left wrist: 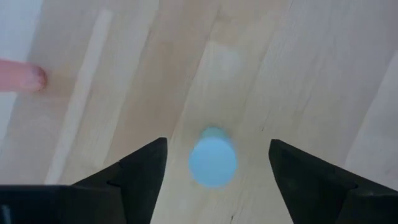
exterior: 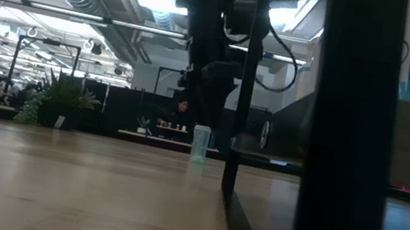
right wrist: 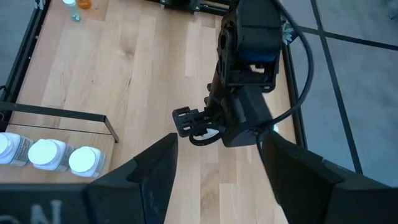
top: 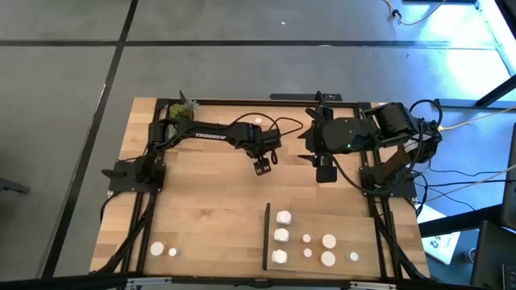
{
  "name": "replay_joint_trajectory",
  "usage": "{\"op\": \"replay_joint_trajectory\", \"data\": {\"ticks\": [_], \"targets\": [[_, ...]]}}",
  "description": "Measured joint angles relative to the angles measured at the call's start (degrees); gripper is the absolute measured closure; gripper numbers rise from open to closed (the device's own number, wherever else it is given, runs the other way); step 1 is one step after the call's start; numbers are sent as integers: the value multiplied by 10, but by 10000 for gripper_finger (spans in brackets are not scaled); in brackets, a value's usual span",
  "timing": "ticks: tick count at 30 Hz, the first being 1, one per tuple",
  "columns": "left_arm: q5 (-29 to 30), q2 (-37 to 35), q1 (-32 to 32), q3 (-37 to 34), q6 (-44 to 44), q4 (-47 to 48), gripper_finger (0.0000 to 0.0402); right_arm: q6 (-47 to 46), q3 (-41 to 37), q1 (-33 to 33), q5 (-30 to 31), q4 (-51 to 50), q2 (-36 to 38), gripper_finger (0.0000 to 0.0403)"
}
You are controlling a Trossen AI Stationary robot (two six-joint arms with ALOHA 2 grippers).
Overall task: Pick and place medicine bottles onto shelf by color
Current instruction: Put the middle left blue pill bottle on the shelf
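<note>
Pale-blue bottle (left wrist: 212,163) stands on the desk (top: 210,209) (upright) between our left gripper (left wrist: 214,163) jaws, spread wide; right gripper (right wrist: 214,155) jaws also parted.

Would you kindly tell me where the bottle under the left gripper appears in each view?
Left wrist: bottle between the open fingers, touching neither.
Low: standing at centre, under the arm.
High: hidden beneath the left gripper, mid-table.
Right wrist: partly visible near the centre, just beside the left gripper's fingers.
Shared landmark: the left gripper.
</note>
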State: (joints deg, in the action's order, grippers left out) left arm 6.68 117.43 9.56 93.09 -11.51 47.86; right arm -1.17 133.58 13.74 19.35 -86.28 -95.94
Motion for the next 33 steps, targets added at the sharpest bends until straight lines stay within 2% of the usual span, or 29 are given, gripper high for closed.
{"op": "replay_joint_trajectory", "data": {"ticks": [6,9,12,16,18,22,33], "targets": [[43,-12,-9,36,0,29,118,0,0,0,0,1,0,167],[58,-20,-15,60,0,85,117,0,0,0,0,4,0,167],[75,-27,-29,81,-7,98,117,0,0,0,0,4,0,167],[94,-57,-49,84,-32,122,117,0,0,0,0,4,0,167],[102,-75,-55,81,-44,170,117,0,0,0,0,6,0,167],[128,-115,-67,81,-69,192,117,0,0,0,0,13,0,167],[151,-230,-109,78,-137,224,117,0,0,0,-12,27,0,167]]}}
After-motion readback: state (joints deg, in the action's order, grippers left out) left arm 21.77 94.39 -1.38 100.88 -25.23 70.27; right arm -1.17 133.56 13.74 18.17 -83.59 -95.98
